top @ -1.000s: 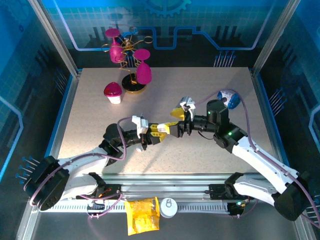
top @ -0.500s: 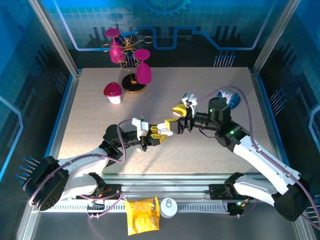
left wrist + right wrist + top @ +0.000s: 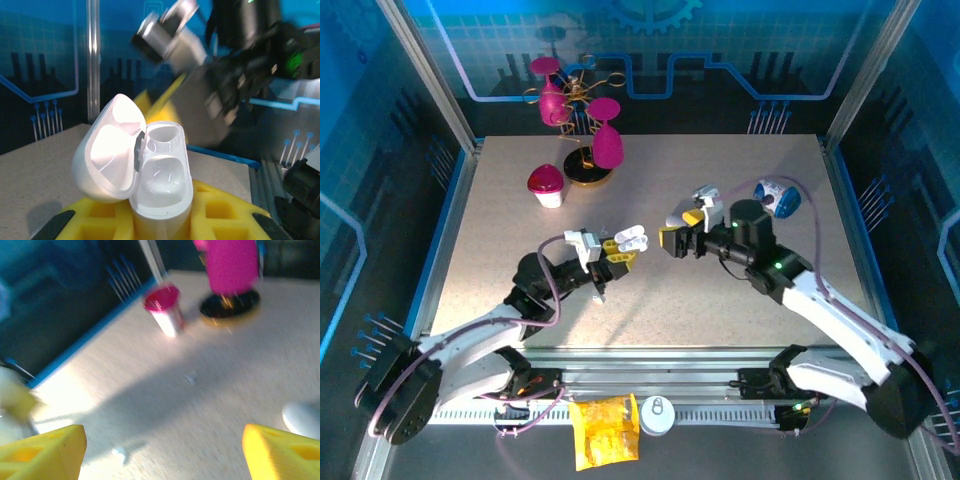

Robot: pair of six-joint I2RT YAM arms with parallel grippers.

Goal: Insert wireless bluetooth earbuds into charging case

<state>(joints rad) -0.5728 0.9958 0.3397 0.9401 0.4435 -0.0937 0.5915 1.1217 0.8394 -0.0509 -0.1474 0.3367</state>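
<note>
**Change of state.** A second ago my two grippers met tip to tip over the table (image 3: 740, 300). They now stand apart. My left gripper (image 3: 621, 247) has drawn back and to the left, clamped tight on the case (image 3: 161, 200). My right gripper (image 3: 678, 228) has backed away, its yellow fingers (image 3: 42, 445) spread wide with nothing between them.

**Meaning, as I judge it.** The case is open, and my right arm is free to fetch an earbud.

**Materials.**
- **Case:** glossy white hard plastic, pill-shaped. The lid (image 3: 107, 150) is swung aside on its hinge over two smooth moulded wells (image 3: 162, 137). Both wells are empty.
- **Speck:** a tiny white speck (image 3: 118, 452) lies on the matte, grainy table. It may be an earbud, but it is too blurred to confirm.
- **Pads:** the pads (image 3: 220, 210) are yellow and blocky, with square recesses.
</note>
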